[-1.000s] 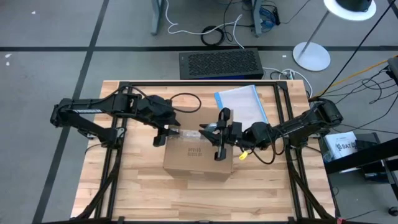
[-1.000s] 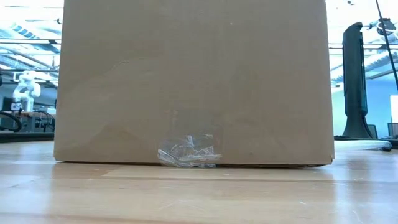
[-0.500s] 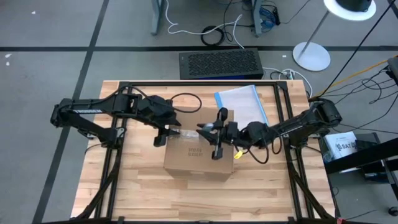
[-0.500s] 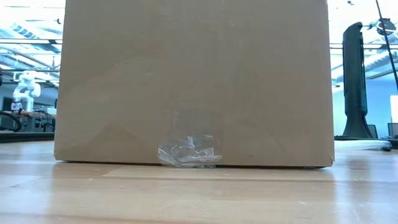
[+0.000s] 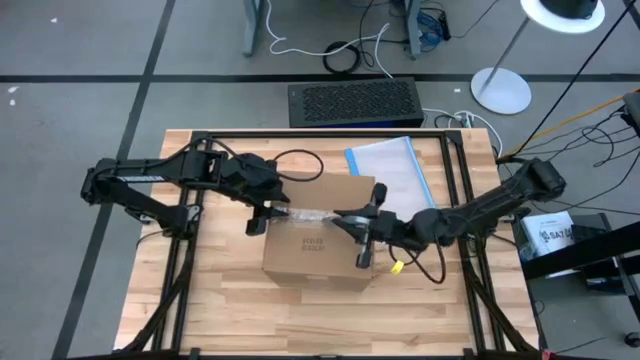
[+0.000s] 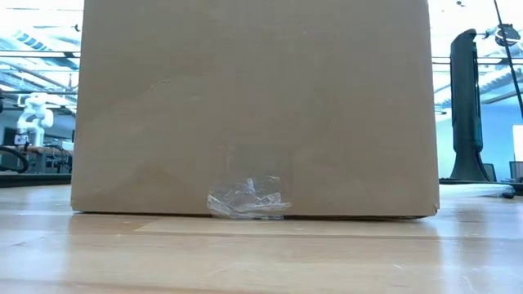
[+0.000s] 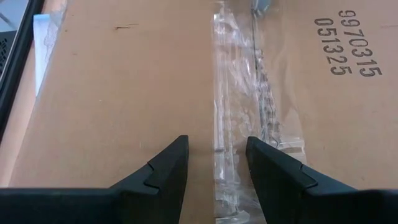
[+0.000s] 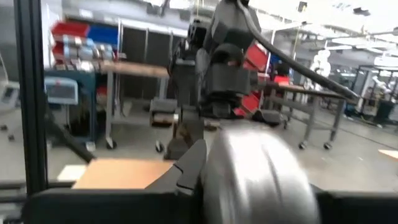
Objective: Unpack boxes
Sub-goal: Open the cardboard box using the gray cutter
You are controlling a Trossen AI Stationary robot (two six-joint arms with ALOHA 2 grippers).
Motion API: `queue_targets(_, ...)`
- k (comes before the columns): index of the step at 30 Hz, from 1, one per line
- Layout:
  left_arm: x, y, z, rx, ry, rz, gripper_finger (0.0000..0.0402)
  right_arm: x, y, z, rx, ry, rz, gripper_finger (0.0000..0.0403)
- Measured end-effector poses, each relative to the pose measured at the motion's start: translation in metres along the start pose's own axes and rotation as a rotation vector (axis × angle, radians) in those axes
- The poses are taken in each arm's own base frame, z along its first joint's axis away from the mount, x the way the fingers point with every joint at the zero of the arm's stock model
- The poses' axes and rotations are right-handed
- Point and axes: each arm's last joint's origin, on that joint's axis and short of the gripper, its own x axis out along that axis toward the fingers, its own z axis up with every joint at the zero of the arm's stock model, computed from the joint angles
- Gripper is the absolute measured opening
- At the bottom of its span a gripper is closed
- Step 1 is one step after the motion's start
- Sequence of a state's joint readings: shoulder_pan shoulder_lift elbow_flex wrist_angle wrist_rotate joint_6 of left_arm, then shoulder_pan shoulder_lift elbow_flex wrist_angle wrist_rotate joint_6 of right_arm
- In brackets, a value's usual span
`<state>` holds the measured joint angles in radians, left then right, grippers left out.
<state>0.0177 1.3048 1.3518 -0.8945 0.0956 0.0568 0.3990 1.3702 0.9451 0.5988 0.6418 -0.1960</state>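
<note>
The brown cardboard box stands on its base in the middle of the table and fills the low view. A clear tape strip runs along its top seam. A crumpled bit of tape sits at the foot of its near face. My left gripper is open over the left end of the box top, with its fingers on either side of the tape. My right gripper is over the right part of the box top, at the tape's other end. My left gripper comes at the box top from above, slanting in from the table's left. Its fingers stand either side of the tape strip, in line with it. Whether their tips touch the cardboard I cannot tell.
A clear pouch with a blue edge lies flat on the table behind the box. A black grille-topped unit sits beyond the far edge. Black frame rails run along the table's sides. Bare wood lies near the near edge.
My right gripper has moved toward the table's near edge and a little to the right over the box top, turning as it went. Its forearm has swung lower with it. My left gripper and the box have stayed where they were.
</note>
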Motion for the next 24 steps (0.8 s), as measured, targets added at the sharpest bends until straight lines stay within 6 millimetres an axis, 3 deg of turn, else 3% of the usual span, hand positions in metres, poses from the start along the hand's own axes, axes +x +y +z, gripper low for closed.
queue_targets(9, 0.000, 0.000, 0.004, 0.005, -0.043, 0.000, 0.0170, -0.028, -0.007, 0.014, -0.024, 0.111, -0.039, 0.0065)
queue_targets(24, 0.000, 0.000, 0.005, 0.000, -0.045, 0.003, 0.0170, -0.052, -0.021, 0.025, -0.021, 0.178, -0.009, 0.0065)
